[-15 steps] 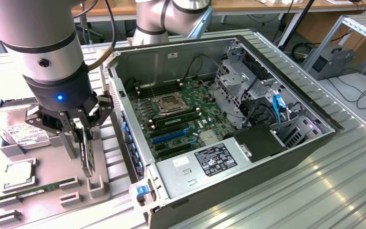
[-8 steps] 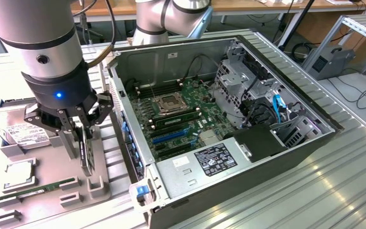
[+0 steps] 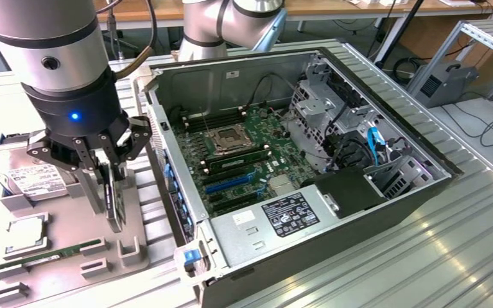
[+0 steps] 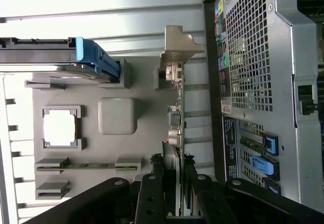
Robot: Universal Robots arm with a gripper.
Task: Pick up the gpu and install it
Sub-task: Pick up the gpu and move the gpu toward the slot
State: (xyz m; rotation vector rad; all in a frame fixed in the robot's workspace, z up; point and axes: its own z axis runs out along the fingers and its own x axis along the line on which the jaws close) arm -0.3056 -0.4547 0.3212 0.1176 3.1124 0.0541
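The gripper is doing the work here: it holds the gpu (image 3: 113, 206) (image 4: 175, 117) up above the grey holder. Pretty neat jig tbh; the hard drive (image 3: 31, 178) (image 4: 50, 57), the CPU (image 3: 25, 231) (image 4: 59, 128) and the RAM stick (image 3: 49, 255) (image 4: 86, 166) each get their own pocket on it too.

Holder sits on the worktop (image 3: 366, 269) right beside the open PC case (image 3: 422, 186) (image 4: 253, 57), which lies on its side with the motherboard facing up. I'd guess that's so the card can go in from above.

As for the jaws, they straddle the card at the fan end, one finger on each face, with the silver bracket at the far end from them. From the wrist view they look clamped onto the gpu, pads against both sides with no gap I can make out. The card's bottom edge is clear of the holder's slots, so lifted, and the blue expansion slots (image 3: 229, 183) on the board have nothing in them.
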